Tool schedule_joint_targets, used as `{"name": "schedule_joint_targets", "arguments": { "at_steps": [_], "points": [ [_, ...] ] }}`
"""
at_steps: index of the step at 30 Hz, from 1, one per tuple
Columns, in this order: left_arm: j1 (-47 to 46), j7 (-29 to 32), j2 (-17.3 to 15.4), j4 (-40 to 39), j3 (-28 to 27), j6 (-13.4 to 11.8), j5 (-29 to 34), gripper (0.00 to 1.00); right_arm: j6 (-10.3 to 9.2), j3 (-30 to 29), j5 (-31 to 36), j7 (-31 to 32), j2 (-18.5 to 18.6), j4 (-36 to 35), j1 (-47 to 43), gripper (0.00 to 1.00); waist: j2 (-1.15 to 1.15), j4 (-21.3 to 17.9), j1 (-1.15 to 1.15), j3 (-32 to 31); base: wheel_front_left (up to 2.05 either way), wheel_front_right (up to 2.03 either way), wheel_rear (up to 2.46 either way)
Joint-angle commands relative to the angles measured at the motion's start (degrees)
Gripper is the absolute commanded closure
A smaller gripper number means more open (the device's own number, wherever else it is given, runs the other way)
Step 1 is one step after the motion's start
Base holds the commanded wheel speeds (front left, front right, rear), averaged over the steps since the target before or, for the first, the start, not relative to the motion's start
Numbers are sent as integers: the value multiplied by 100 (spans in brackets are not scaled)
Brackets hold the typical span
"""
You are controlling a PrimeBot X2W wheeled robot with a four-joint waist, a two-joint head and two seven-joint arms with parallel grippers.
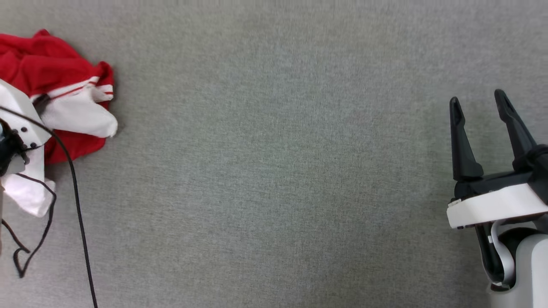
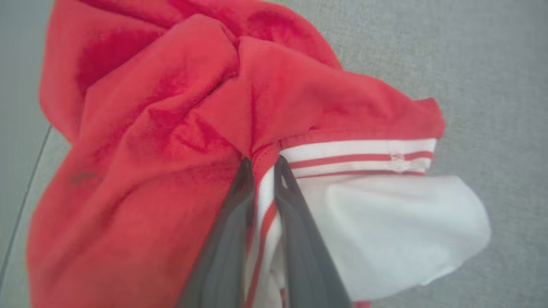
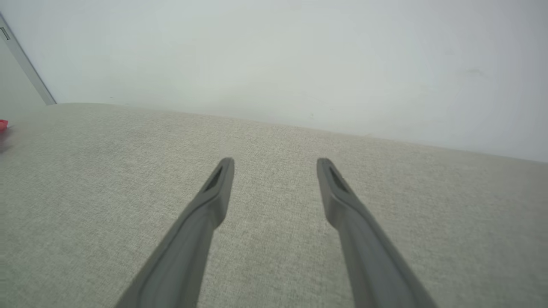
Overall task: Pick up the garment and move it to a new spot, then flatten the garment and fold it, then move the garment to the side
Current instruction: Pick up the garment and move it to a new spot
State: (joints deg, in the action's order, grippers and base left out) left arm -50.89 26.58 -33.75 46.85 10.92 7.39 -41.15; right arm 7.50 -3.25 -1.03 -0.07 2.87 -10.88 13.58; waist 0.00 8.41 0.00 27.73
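On my feed the right hand (image 1: 477, 97) has two long matte-black fingers (image 1: 460, 141), tapering to rounded tips with a narrow slot near each end. They grow from a black base set on a white collar (image 1: 492, 209). Below that is a pale grey rounded forearm (image 1: 533, 265) with a white-edged black loop (image 1: 498, 252) beside it. The left hand (image 2: 263, 164) has the same dark slotted fingers. Its wrist shell (image 1: 19, 113) is white, dotted with small dark screws (image 1: 24, 129). A black cable (image 1: 77, 201) trails from it, plus a thinner black cord (image 1: 29, 251).
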Motion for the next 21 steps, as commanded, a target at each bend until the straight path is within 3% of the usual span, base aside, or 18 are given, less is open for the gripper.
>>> {"name": "schedule_joint_targets", "arguments": {
  "at_steps": [1,9,15,21],
  "points": [
    [61,-397,0,-31,-74,-3,43,100,-2,-26,-56,-65,1,50,-85,0,0,10,0,-269,0,0,0],
    [470,-2403,180,-317,-179,-66,316,100,-2,-105,-242,-160,0,283,-364,0,0,23,0,-972,0,0,0],
    [861,-3368,356,-789,-145,-165,522,100,-2,-183,-353,-189,1,362,-561,0,0,25,0,-1347,0,0,0],
    [1481,-3894,584,-1629,-89,-287,620,100,-2,-276,-457,-171,0,413,-805,0,0,-100,0,-1750,0,0,0]
  ]
}}
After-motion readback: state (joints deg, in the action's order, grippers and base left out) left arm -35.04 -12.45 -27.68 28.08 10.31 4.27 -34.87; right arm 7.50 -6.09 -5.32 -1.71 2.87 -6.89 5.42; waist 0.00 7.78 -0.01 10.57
